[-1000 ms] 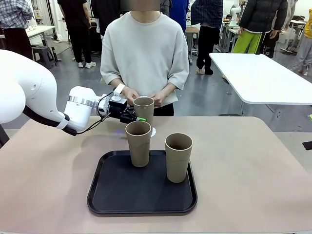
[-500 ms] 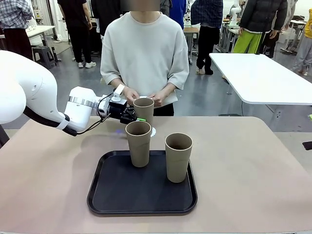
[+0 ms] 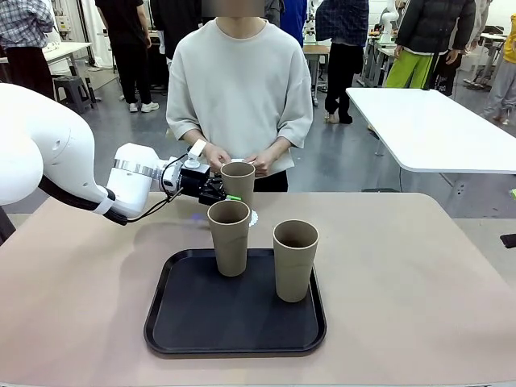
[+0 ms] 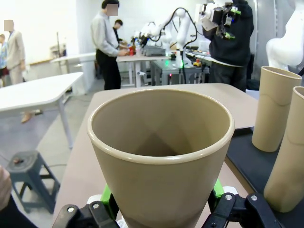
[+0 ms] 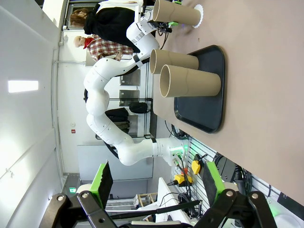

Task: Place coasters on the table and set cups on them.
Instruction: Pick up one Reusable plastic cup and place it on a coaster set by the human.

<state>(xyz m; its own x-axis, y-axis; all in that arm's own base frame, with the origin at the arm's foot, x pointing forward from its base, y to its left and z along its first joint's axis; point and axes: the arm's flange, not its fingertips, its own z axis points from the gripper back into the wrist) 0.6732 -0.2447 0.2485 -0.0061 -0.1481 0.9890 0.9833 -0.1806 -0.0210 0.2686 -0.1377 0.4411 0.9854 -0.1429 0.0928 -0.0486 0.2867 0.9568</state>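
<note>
Where the left arm reaches in from the side, the left gripper [image 3: 229, 195] is clamped on the far cup [image 3: 238, 179] low on its wall. The green pads [image 4: 107, 203] press either side, w/ the cup upright. That cup stands off the tray, near the table's far edge. A person's hand [image 3: 216, 156] and the other hand [image 3: 260, 164] are just behind its rim, not touching it.

The cup's foot is hidden in front view behind a nearer cup. In right wrist view it meets the coaster [image 5: 198, 14], whose lacy edge pokes out on the table [image 3: 419, 274]. Fully set down or a hair above, can't tell.

On the black tray [image 3: 181, 326] the left tray cup [image 3: 230, 238] stands upright near the far rim, about mid-way across. The right tray cup [image 3: 295, 260] stands nearer ctr-right, apart from it. The tray lies near the robot-side edge, rim well inside the tabletop.

Open room: broad bare tabletop right of the tray out to the rounded corner, and a narrower bare strip on its left, under the left arm. Btwn the tray's far rim and the coaster there's only a small gap.

The right gripper [image 5: 156, 176] is well clear of the tray, fingers spread wide, nothing btwn them.
</note>
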